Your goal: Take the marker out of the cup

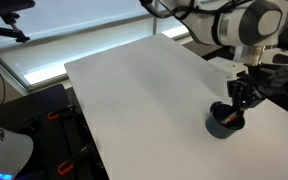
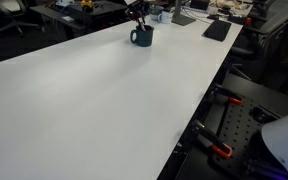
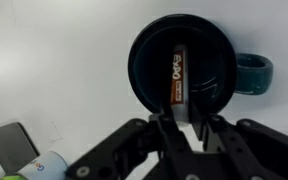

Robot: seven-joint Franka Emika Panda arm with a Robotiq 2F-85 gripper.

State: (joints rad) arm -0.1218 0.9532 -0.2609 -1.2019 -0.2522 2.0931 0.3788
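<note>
Gripper (image 3: 182, 120) sits directly over the cup (image 3: 182, 68), pointing down at a tilt. That makes sense, as the only way in is from the top through the open mouth. In the wrist view the cup fills the upper centre of the frame. It's dark inside, with a teal handle-like loop (image 3: 254, 75) sticking out at its right. The only content I can see is the marker (image 3: 178, 78), a reddish-orange barrel with printed lettering, running top to bottom across the inside. It looks like it's leaning on the wall, near end up toward the rim at the frame's lower side. Fingers come in from the bottom of the frame and close in on that near end, so the approach lines up with the part that's easiest to reach. Jaws are narrow, with the gap about marker-wide and the marker end between them, but I can't tell whether the pads are actually touching it. In both exterior views the cup (image 1: 224, 122) (image 2: 142, 36) stands upright on the white table (image 1: 134, 90), near the edge, with the gripper (image 1: 242, 100) (image 2: 136, 14) right above the rim. My read is grasp stage: marker not out yet, lift not started. The risk I see is the cup dragging or tipping if the fingers catch the rim.
</note>
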